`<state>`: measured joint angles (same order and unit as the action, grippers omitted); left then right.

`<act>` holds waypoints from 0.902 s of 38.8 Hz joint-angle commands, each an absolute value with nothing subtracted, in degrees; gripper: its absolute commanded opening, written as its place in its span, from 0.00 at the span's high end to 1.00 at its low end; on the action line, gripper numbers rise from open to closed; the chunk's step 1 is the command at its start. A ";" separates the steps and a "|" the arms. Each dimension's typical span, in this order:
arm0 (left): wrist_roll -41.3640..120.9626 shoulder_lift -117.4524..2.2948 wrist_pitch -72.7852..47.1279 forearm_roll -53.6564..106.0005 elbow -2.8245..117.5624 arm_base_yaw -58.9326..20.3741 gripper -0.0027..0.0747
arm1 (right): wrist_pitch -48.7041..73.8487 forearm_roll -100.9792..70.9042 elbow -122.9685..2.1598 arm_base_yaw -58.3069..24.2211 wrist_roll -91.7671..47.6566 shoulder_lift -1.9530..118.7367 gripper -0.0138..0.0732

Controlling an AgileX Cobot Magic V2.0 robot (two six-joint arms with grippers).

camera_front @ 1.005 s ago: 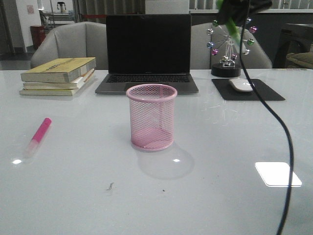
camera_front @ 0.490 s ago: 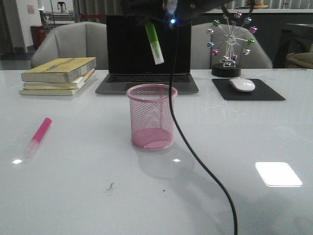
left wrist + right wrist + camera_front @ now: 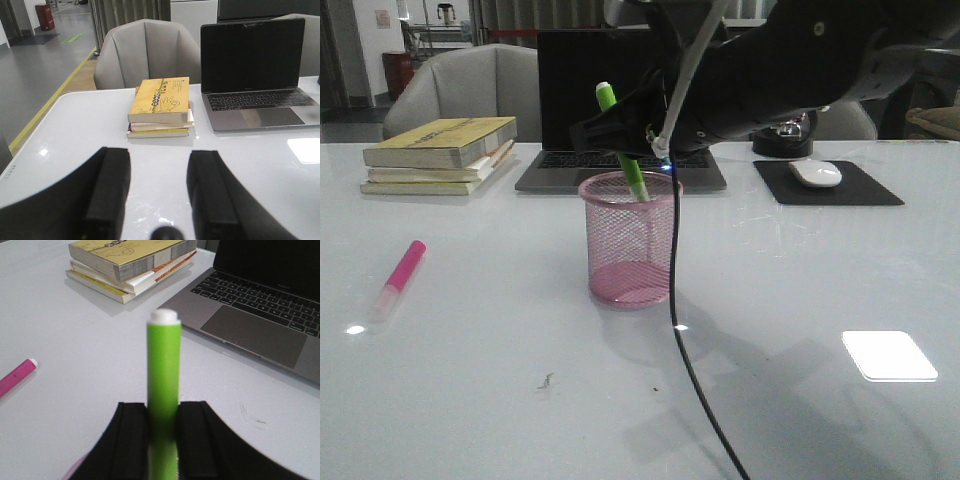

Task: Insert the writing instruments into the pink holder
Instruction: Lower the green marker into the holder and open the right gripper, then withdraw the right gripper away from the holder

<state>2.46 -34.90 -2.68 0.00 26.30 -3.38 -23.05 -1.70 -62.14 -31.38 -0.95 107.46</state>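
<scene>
The green highlighter (image 3: 622,140) stands tilted over the pink mesh holder (image 3: 630,250), its lower end just inside the rim. My right gripper (image 3: 626,150) is shut on its middle. In the right wrist view the green highlighter (image 3: 163,365) rises between the fingers of the right gripper (image 3: 163,407), and an edge of the pink holder (image 3: 75,471) shows below. The pink highlighter (image 3: 400,278) lies flat on the table at the left, also seen as the pink highlighter (image 3: 17,376). My left gripper (image 3: 159,160) is open and holds nothing, above bare table.
A stack of books (image 3: 440,155) lies at the back left and an open laptop (image 3: 622,100) stands behind the holder. A mouse on a black pad (image 3: 815,175) is at the back right. A black cable (image 3: 685,340) hangs from the right arm in front of the holder.
My right arm has swung in from the upper right and come down over the holder, bringing the green highlighter's lower end into the cup's mouth. The pink highlighter has not moved.
</scene>
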 commanded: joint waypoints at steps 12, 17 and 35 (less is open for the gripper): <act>1.90 -35.27 1.81 0.38 28.08 -3.43 0.52 | -26.36 -1.66 -63.79 -31.48 0.00 102.00 0.25; 1.90 -35.27 1.81 0.38 28.08 -3.43 0.52 | -19.71 -1.66 -63.84 -31.06 0.00 96.54 0.29; 1.90 -35.27 2.41 0.38 28.08 -3.43 0.52 | 9.17 -1.66 -62.27 -16.03 -2.21 75.91 0.32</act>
<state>2.46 -34.90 -2.68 0.00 26.30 -3.38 9.08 -1.70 -61.70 -18.70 -1.52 80.99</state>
